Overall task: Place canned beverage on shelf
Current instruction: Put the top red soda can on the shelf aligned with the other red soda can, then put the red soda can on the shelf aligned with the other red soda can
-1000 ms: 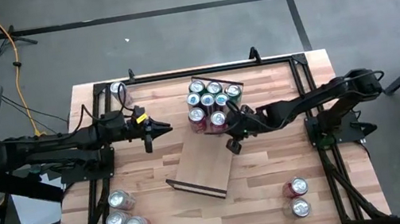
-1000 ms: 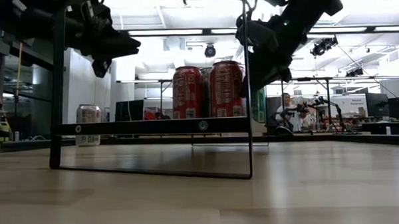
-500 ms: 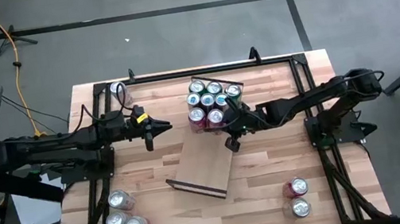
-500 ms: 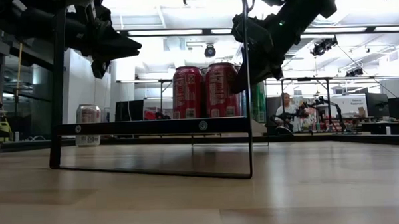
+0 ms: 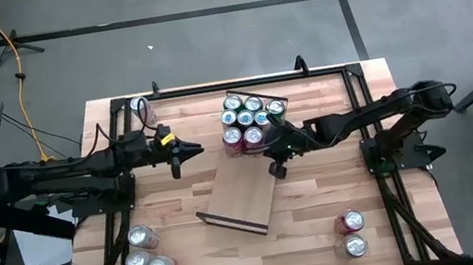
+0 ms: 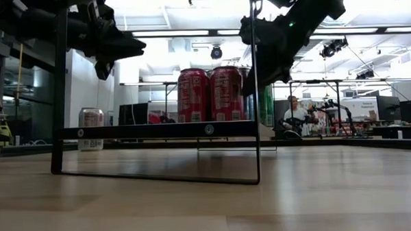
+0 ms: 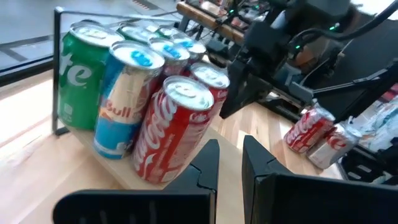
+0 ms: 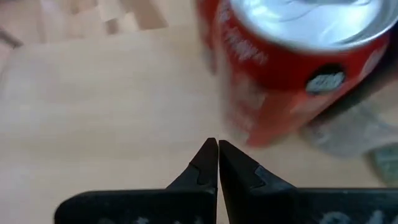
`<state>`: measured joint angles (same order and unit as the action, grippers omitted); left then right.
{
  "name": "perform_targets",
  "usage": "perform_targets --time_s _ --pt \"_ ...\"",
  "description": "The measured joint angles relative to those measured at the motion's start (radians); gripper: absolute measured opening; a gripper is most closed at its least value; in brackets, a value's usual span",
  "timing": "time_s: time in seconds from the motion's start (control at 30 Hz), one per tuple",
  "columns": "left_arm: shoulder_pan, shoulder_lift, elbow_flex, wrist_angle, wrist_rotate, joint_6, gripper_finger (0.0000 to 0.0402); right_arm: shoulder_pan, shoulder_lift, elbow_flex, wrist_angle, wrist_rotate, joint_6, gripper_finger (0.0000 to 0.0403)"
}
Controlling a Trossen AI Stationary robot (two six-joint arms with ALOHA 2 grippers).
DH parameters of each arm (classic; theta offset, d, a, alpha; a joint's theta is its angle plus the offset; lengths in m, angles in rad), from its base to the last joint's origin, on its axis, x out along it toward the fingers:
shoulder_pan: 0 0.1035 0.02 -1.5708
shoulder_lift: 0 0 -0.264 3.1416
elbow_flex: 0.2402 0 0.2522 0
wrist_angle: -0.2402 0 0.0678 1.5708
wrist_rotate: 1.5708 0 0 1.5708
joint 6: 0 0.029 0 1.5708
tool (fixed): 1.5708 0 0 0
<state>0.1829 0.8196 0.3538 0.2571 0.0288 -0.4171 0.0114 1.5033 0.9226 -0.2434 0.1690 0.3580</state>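
We are counting eight cans [image 5: 247, 119] standing at shelf's [image 5: 238, 192] 12 o'clock end. Right gripper [image 5: 276, 163] hovering beside them, fingers pressed together, empty. Left gripper [image 5: 179, 155] waiting at shelf's 9 o'clock, fingers slightly spread, empty. We are judging task unfinished: six cans lying off shelf.

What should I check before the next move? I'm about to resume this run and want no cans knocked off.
1. right gripper empty: ok, fingers shut on nothing, beside a red can.
2. Cans standing: ok, the can cluster is upright at the far end of the shelf.
3. Free space on the shelf: ok, its near part is bare.
4. left gripper clear: ok, slightly open, empty, off the shelf's left side.
5. Cans left to fetch: ok, loose cans stand at the table's near left.
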Motion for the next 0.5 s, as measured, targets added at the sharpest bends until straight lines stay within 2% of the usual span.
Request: perform_targets --time_s 0.1,0.23,0.37,0.5 --pt "0.003 -0.018 0.024 0.018 0.061 0.000 0.0000 0.010 -0.060 0.000 -0.068 -0.049 0.000 0.0000" --pt "0.014 -0.046 0.118 0.024 0.121 0.030 0.0000 0.018 -0.199 0.000 -0.133 -0.057 -0.001 0.0000" --pt "0.013 -0.056 0.242 0.009 0.119 0.165 0.0000 0.014 -0.347 0.000 -0.085 -0.056 -0.006 0.0000" --pt "0.013 -0.053 0.339 -0.007 0.116 0.277 0.0000 0.008 -0.449 0.000 0.035 -0.041 -0.053 0.0000"
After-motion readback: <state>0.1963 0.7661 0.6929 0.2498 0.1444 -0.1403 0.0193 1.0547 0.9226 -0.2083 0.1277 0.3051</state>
